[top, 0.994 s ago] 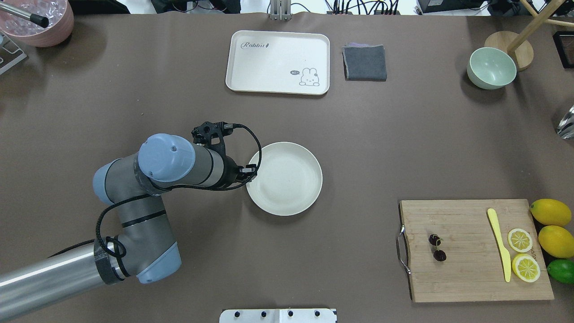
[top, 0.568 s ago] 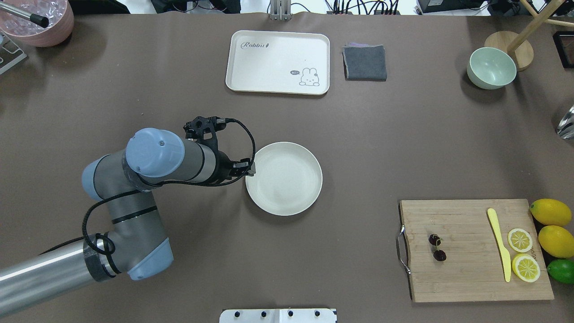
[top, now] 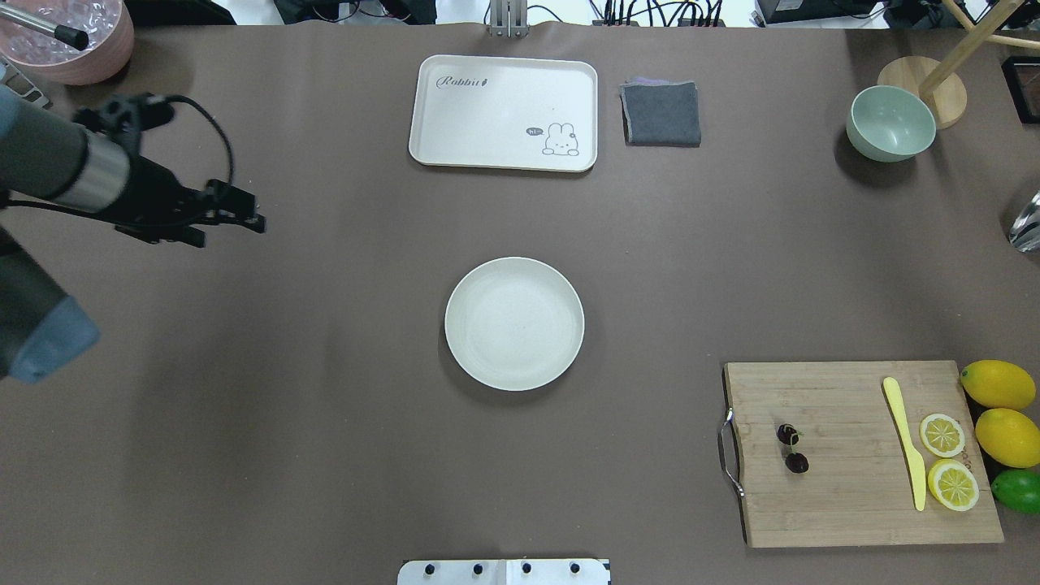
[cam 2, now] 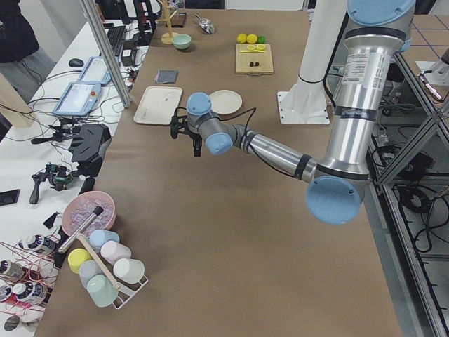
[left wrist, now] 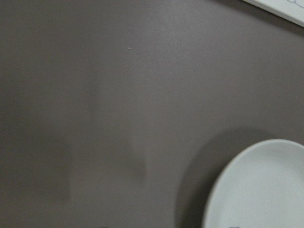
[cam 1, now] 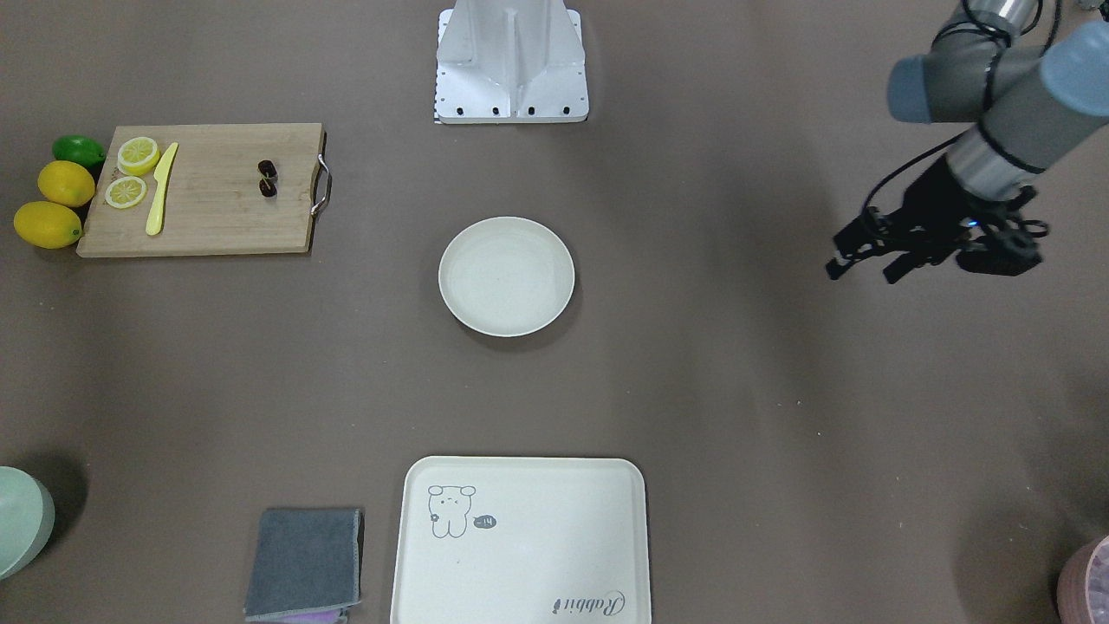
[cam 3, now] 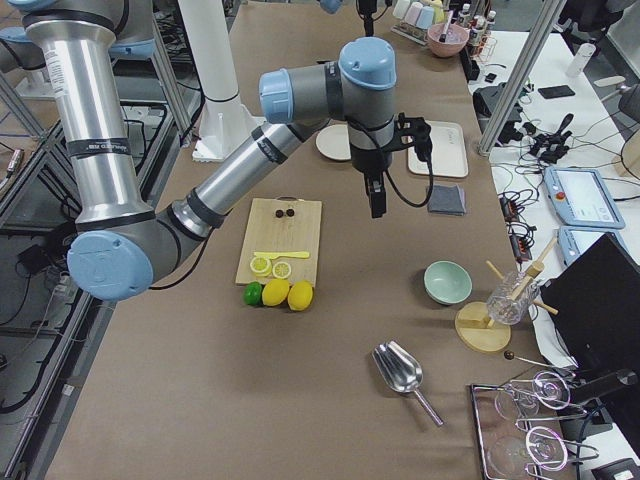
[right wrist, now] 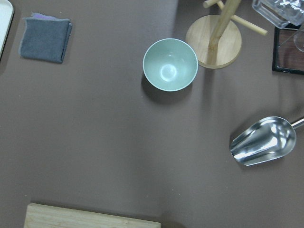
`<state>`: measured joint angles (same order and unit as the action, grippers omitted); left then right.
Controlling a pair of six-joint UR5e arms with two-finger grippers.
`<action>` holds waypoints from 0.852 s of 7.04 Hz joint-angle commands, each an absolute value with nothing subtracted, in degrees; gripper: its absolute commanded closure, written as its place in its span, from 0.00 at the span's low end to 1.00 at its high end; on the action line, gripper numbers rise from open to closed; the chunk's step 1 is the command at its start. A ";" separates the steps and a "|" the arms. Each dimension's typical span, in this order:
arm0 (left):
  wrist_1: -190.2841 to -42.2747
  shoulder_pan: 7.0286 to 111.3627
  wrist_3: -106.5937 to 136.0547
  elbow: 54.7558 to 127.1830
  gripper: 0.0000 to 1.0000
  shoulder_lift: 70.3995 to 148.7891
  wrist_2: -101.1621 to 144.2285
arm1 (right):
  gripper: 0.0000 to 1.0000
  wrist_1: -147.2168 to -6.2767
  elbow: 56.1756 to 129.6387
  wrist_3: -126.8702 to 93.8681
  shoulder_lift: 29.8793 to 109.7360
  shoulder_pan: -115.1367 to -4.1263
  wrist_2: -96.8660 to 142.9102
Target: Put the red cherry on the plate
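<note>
Left gripper (cam 1: 859,270) hangs empty, fingers apart, well away from the red cherry (top: 792,448) lying on the cutting board (top: 845,504); the right gripper (cam 3: 376,205), open and empty, should descend squarely over the stem before carrying to the plate (top: 514,323).

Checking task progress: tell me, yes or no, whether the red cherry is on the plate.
No, the red cherry lies on the wooden cutting board, apart from the plate, which holds nothing.

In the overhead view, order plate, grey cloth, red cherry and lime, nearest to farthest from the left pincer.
From the left pincer:
1. plate, table centre
2. grey cloth, far side
3. red cherry, on cutting board
4. lime, right edge
</note>
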<state>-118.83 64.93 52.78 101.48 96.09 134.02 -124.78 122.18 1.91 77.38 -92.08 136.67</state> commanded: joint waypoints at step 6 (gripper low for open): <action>-105.03 87.62 6.03 105.20 0.02 82.46 148.80 | 0.00 -125.16 124.10 -6.16 80.14 -88.68 136.67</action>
<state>-105.07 86.41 12.11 104.42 85.18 147.98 -125.37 124.36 -6.73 77.97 -88.68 136.80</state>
